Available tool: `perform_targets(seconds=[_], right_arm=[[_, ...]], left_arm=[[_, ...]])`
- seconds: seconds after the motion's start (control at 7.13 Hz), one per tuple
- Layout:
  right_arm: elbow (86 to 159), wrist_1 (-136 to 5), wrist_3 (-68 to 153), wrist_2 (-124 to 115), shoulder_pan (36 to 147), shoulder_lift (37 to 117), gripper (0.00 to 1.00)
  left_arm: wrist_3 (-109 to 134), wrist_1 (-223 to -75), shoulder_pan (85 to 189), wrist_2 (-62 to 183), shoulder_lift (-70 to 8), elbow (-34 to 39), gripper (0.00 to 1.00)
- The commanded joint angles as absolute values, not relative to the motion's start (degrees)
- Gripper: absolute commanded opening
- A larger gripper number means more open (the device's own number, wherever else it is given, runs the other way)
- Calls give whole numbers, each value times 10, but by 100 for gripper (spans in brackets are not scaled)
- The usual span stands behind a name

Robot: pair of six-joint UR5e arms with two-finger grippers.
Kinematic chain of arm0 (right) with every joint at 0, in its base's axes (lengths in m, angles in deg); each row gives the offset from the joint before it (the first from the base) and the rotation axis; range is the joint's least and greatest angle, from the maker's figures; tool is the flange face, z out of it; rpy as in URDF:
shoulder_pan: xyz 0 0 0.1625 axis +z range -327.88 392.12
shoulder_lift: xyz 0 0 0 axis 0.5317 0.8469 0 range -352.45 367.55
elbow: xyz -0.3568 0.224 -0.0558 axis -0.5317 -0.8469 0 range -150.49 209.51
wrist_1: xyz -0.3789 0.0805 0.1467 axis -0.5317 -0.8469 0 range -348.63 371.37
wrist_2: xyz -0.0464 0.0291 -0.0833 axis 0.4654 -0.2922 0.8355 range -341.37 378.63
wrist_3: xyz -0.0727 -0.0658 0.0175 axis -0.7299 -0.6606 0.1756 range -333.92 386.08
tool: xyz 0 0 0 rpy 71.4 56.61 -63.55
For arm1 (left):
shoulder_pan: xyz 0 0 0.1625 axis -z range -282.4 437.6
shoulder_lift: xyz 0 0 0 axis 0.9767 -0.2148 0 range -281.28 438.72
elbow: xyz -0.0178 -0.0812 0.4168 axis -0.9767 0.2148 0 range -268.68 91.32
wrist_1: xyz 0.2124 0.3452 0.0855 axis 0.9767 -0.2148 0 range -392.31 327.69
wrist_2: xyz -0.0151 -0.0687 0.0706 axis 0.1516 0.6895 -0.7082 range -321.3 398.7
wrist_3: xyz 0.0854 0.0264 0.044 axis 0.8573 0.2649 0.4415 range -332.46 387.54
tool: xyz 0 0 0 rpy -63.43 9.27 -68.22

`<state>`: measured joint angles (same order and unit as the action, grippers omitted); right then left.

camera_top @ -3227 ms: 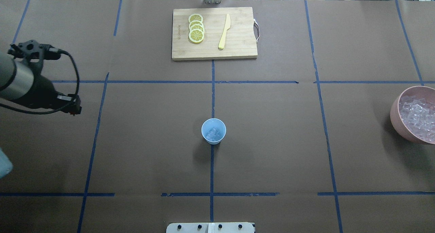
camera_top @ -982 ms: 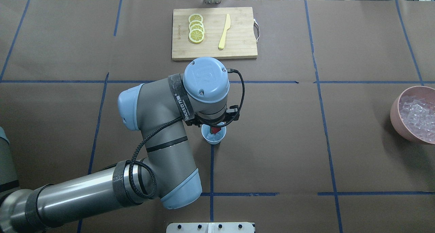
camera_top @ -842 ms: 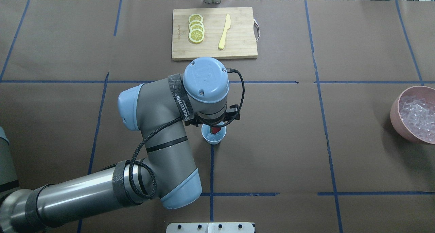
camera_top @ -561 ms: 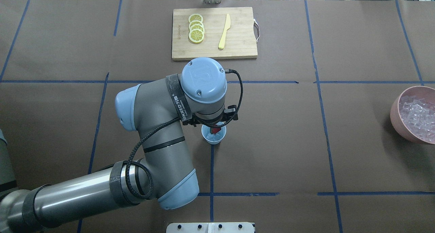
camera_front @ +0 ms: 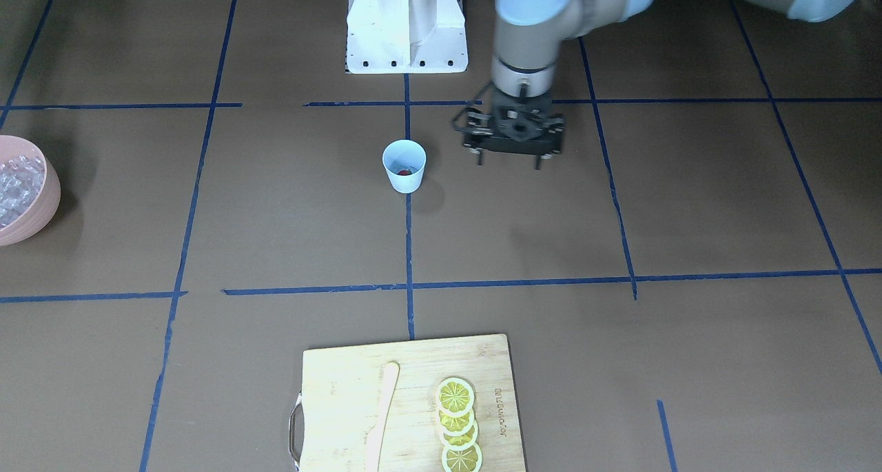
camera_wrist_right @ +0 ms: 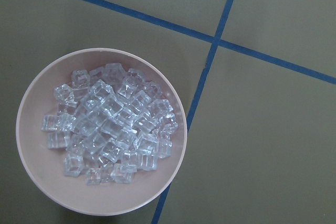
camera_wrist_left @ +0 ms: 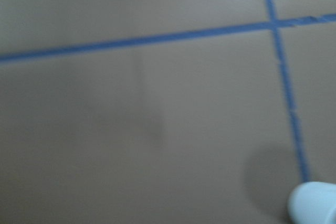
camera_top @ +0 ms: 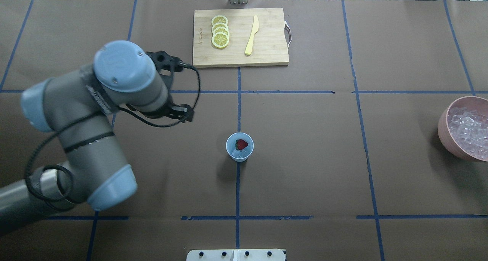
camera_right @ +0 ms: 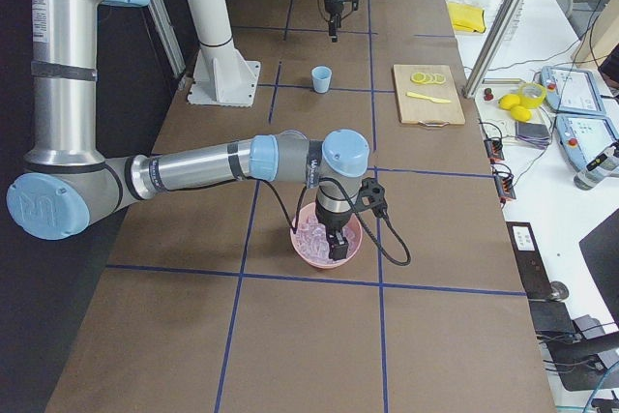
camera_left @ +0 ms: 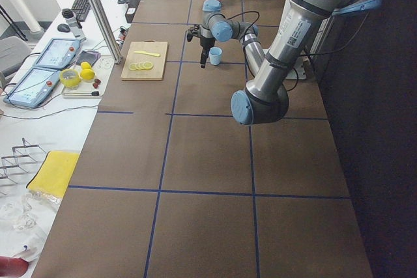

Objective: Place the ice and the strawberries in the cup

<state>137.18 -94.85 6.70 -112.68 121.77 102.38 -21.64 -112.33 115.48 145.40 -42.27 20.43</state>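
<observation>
Cup (camera_front: 405,182) stands upright at ctr of the desk (camera_top: 312,169), right on the blue tape line (camera_top: 238,184) that runs near-far. Mouth up, long axis vertical, rim wider than base. Strawberry (camera_top: 242,144) is inside it, lying on a few clear cubes, towards the far side of the opening. Berry is too small to tell which way its tip points or how its long axis lies.

Left claw (camera_front: 510,160) hangs above the desk to the left of the cup, well apart from it, pointing straight down. Fingers are spread wide along the left-right line, nothing btwn them. Its wrist cam shows blurred desk & tape, w/ a sliver of the cup in one corner.

Right claw (camera_right: 336,244) is over the pink bowl (camera_wrist_right: 31,166) at the right end of the desk, pointing down. It's seen only from the side, so can't tell if it's wide or narrow, but it isn't touching the ice. The bowl holds the heap of ice (camera_wrist_right: 107,129).

Far side, ctr: wooden board (camera_top: 267,51), handle on its right. On it is a row of four overlapping lemon slices (camera_top: 220,32) running near-far. Right of them, apart, lies a pale knife (camera_top: 252,35), long axis also near-far, blade end far.
</observation>
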Motion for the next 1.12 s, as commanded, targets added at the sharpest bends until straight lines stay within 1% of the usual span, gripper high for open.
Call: perform_targets(seconds=[0.0,0.14,0.42,0.56,0.7,0.98], right_arm=[[1371,-949,67,-1127,1218,1025,99],[1370,-949,67,-1127,1218,1025,99],[1368,-948,67,-1126,1218,1025,99],[1368,-948,67,-1127,1218,1025,99],[1368,-949,67,-1126,1218,1025,99],[1369,-948,67,-1126,1218,1025,99]], left_arm=[[28,-1127,1319,1561,-319,214,100],[127,-1128,1392,1597,-284,204,100],[323,-1124,1557,1712,-235,132,100],[392,-1128,1628,1732,-208,95,100],[432,-1131,1664,1735,-182,78,100],[434,-1158,1700,1736,-113,79,100]])
